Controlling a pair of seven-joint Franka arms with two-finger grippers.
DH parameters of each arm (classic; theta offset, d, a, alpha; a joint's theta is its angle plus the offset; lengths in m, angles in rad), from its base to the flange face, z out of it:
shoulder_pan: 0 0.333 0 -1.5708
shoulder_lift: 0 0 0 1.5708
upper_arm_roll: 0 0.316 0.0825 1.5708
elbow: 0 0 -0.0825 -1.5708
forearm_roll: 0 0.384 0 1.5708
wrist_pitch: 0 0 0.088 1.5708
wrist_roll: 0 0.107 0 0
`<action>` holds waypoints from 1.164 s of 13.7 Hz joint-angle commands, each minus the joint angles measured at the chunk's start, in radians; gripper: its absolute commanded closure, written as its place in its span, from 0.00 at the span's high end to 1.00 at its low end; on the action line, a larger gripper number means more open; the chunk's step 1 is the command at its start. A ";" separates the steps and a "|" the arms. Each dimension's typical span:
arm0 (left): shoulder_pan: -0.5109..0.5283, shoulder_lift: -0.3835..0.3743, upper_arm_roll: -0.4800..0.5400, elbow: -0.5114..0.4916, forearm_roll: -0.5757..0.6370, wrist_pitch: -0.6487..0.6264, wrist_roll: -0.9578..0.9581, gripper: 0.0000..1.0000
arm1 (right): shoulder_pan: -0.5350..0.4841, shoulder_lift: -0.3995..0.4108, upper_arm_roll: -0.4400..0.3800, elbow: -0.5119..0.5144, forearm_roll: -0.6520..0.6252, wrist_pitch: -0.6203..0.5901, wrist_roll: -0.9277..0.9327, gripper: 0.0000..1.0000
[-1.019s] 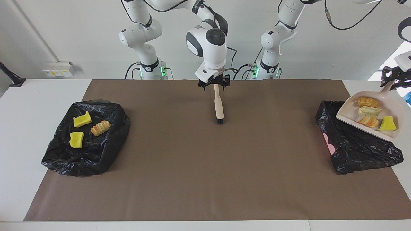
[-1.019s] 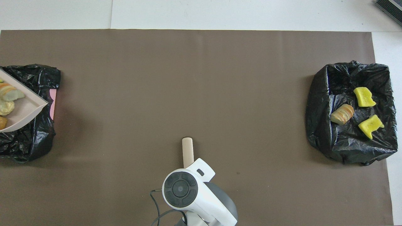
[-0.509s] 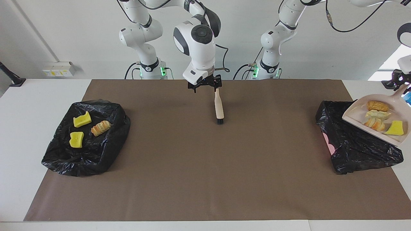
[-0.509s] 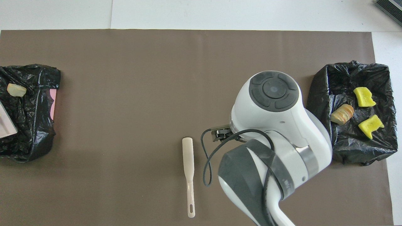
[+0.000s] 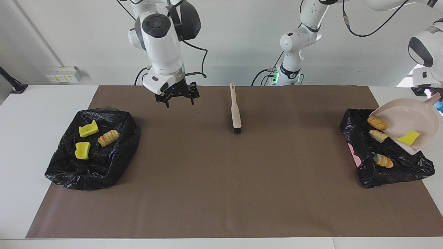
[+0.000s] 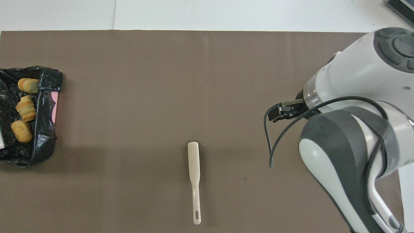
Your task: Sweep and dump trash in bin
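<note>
Nearest the robots we find the brush [image 5: 236,110], lying flat on the brown mat [image 5: 221,193] with its handle toward the arms and its dark bristles pointing away. Toward the right arm's end from the brush, the right hand [image 5: 179,102] hangs over bare mat, fingers spread and empty. Well apart from the brush at that same end sits a black-bagged bin [image 5: 93,169] with three pieces of trash in it: two yellow sponge chunks [image 5: 88,129] and one bread-like piece [image 5: 108,137]. Toward the left arm's end from the brush, the left hand [image 5: 429,91] (partly cut off at the view's edge) grasps the handle of the pale pink dustpan [image 5: 401,116], tilted over a second black bin [image 5: 398,169]. One yellow chunk [image 5: 408,138] rests in the pan, and three bread-like pieces [image 5: 378,135] lie in that bin. Both bins stand on the mat, which covers the white surface [image 5: 34,110].
</note>
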 commanded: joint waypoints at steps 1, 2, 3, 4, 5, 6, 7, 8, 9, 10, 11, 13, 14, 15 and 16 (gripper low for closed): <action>-0.060 -0.033 0.014 -0.037 0.095 0.001 0.031 0.00 | -0.040 -0.036 0.011 0.002 -0.039 -0.017 -0.088 1.00; -0.069 -0.032 0.013 -0.046 0.137 -0.002 0.042 0.00 | -0.066 -0.042 0.010 0.002 -0.039 -0.017 -0.132 1.00; -0.097 -0.035 0.011 -0.055 0.177 -0.006 0.043 0.00 | -0.093 -0.048 0.001 0.003 -0.039 -0.018 -0.172 1.00; -0.108 -0.043 0.011 -0.061 0.190 -0.008 0.045 0.00 | -0.119 -0.057 -0.007 0.016 -0.041 -0.018 -0.211 1.00; -0.114 -0.043 0.011 -0.063 0.198 -0.014 0.045 0.00 | -0.145 -0.057 -0.019 0.029 -0.044 -0.018 -0.238 1.00; -0.124 -0.043 0.011 -0.058 0.196 -0.034 0.043 0.00 | -0.167 -0.057 -0.032 0.039 -0.053 -0.023 -0.263 1.00; -0.126 -0.038 0.010 -0.044 0.182 -0.043 0.045 0.00 | -0.187 -0.057 -0.041 0.043 -0.065 -0.029 -0.286 1.00; -0.126 -0.041 0.008 -0.032 0.179 -0.045 0.052 0.00 | -0.201 -0.059 -0.052 0.045 -0.070 -0.031 -0.292 1.00; -0.126 -0.044 0.008 -0.017 0.178 -0.045 0.090 0.00 | -0.210 -0.066 -0.064 0.045 -0.065 -0.037 -0.292 1.00; -0.126 -0.046 0.005 0.015 0.166 -0.058 0.135 0.00 | -0.213 -0.077 -0.079 0.045 -0.050 -0.070 -0.280 1.00; -0.128 -0.046 0.000 0.055 0.132 -0.102 0.146 0.00 | -0.212 -0.077 -0.093 0.054 -0.051 -0.083 -0.279 1.00; -0.135 -0.046 -0.020 0.123 -0.010 -0.197 0.143 0.00 | -0.212 -0.089 -0.113 0.066 -0.047 -0.100 -0.279 1.00; -0.135 -0.050 -0.020 0.144 -0.108 -0.234 0.134 0.00 | -0.212 -0.098 -0.122 0.062 -0.045 -0.098 -0.277 1.00; -0.137 -0.067 -0.020 0.150 -0.173 -0.261 0.126 0.00 | -0.212 -0.106 -0.125 0.054 -0.045 -0.100 -0.279 1.00; -0.135 -0.092 -0.020 0.149 -0.207 -0.287 0.103 0.00 | -0.212 -0.109 -0.125 0.051 -0.039 -0.101 -0.282 1.00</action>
